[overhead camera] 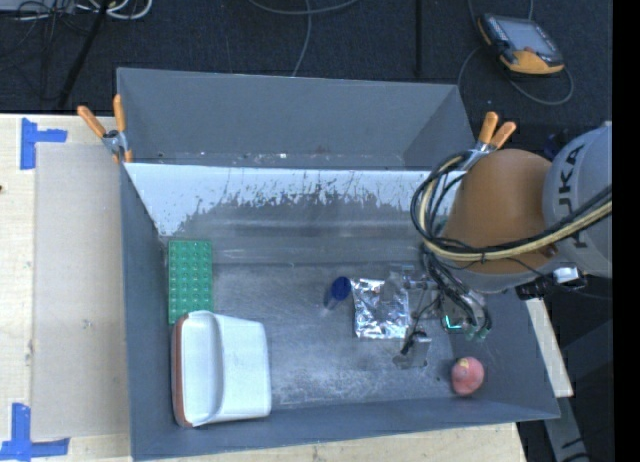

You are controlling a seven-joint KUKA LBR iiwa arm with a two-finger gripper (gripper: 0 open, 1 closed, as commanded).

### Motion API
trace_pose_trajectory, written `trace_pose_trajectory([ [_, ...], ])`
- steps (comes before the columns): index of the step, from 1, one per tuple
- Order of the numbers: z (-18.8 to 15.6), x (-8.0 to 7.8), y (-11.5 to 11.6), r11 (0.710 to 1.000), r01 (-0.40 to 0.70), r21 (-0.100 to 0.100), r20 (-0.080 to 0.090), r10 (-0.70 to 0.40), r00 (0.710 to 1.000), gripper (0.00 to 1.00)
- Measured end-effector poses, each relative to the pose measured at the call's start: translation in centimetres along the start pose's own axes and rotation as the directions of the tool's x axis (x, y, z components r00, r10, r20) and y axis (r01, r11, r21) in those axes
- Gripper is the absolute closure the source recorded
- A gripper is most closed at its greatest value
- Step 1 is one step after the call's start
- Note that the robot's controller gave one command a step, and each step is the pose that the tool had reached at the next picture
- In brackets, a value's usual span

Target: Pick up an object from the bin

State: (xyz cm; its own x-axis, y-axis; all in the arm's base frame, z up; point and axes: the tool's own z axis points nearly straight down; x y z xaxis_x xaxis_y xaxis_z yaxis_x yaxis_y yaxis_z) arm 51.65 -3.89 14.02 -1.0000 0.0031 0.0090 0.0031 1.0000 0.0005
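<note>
My gripper (412,340) hangs low over the bin floor at the right, beneath the arm's brown cover. It is at the right edge of a crumpled piece of silver foil (375,312). A small blue cap-like thing (339,291) lies just left of the foil. A pink-red ball (467,375) rests on the floor to the gripper's lower right, apart from it.
A green studded plate (189,280) lies along the bin's left wall. Below it sits a white rounded tray with a reddish rim (222,367) in the front left corner. The arm and its cables reach in over the right rim.
</note>
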Motion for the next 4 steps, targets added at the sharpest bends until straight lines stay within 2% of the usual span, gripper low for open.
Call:
trace_pose_trajectory([
  [1, 7.5, -2.7, 0.1, 1.000, 0.025, 0.000, 0.005, -0.025, 1.000, 0.00],
  [2, 6.9, -2.8, 0.1, 1.000, 0.027, 0.001, 0.012, -0.027, 1.000, 1.00],
  [3, 0.3, -7.9, -0.6, 0.999, 0.049, 0.003, 0.020, -0.049, 0.999, 1.00],
  [4, -8.7, -9.4, -1.3, 0.998, 0.067, 0.003, 0.020, -0.067, 0.998, 1.00],
])
